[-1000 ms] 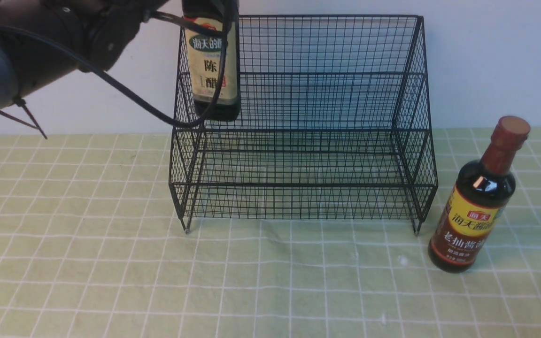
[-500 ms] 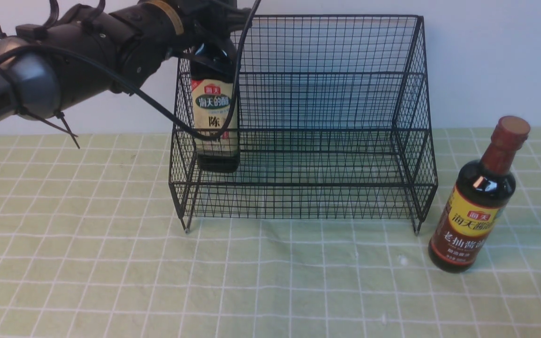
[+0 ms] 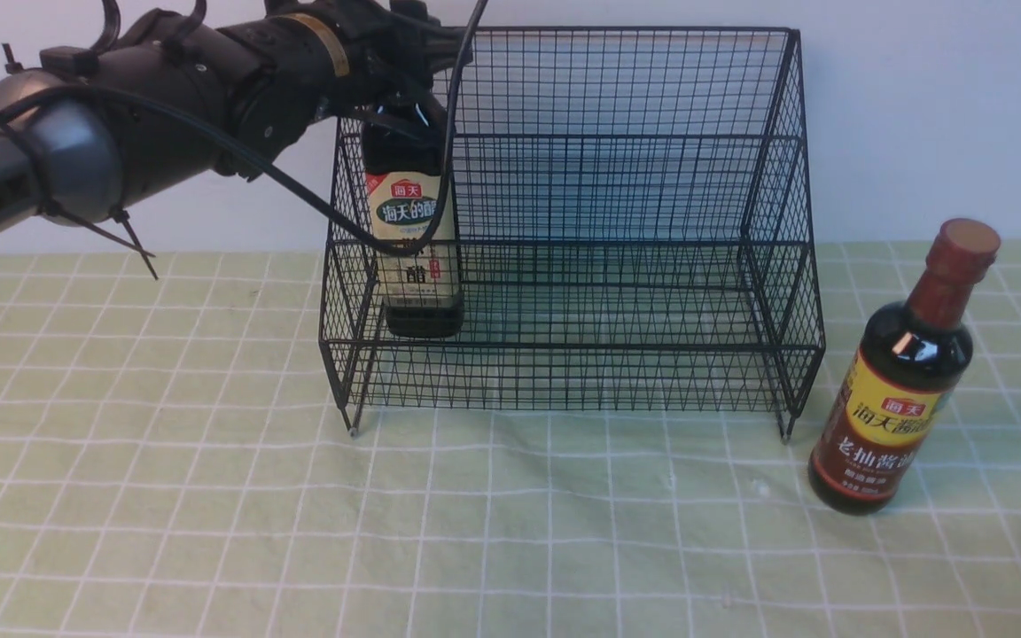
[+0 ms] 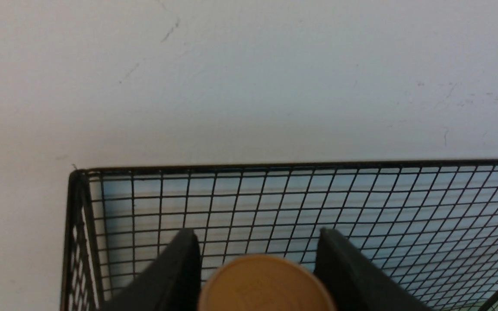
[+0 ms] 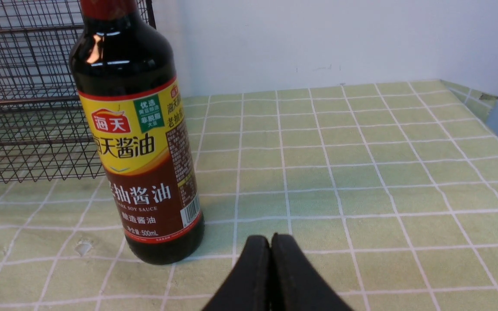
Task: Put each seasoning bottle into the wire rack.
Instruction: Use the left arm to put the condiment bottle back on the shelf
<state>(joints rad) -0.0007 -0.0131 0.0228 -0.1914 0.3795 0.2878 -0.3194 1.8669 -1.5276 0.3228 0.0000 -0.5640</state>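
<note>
"Front view, left to right," says Lin. "What has the left arm (image 3: pixel 120 133) just done?"

"Come down," says Omar. "A second ago it held the squarish bottle (image 3: pixel 413 230) high, level with the upper tier of the wire rack (image 3: pixel 781 221). Now the bottle stands upright in the lower tier at the rack's left end. Its base is on the shelf wire or just above it; I cannot tell which."

"Has it been let go?"

"No. The left wrist view shows the gold cap (image 4: pixel 266 285) hugged on both sides by the black fingers of the left tool (image 4: pixel 256 246). The tool is clamped on the bottle's top."

"What does that mean for the job?"

"I'd judge the first bottle as good as placed. What remains is to part the fingers and lift straight up, so the bottle isn't dragged over or the mesh snagged."

"And further right?"

"The rack's middle and right end hold nothing. Past its right side the round bottle (image 3: pixel 905 399) stands on the table (image 3: pixel 209 496), outside the rack, where it stood a second ago. In the right wrist view the right tool (image 5: pixel 270 242) is pinched closed on nothing, near that bottle's base but apart from it."

"So half done?"

"Nearly. The round bottle has not yet been touched."
</note>
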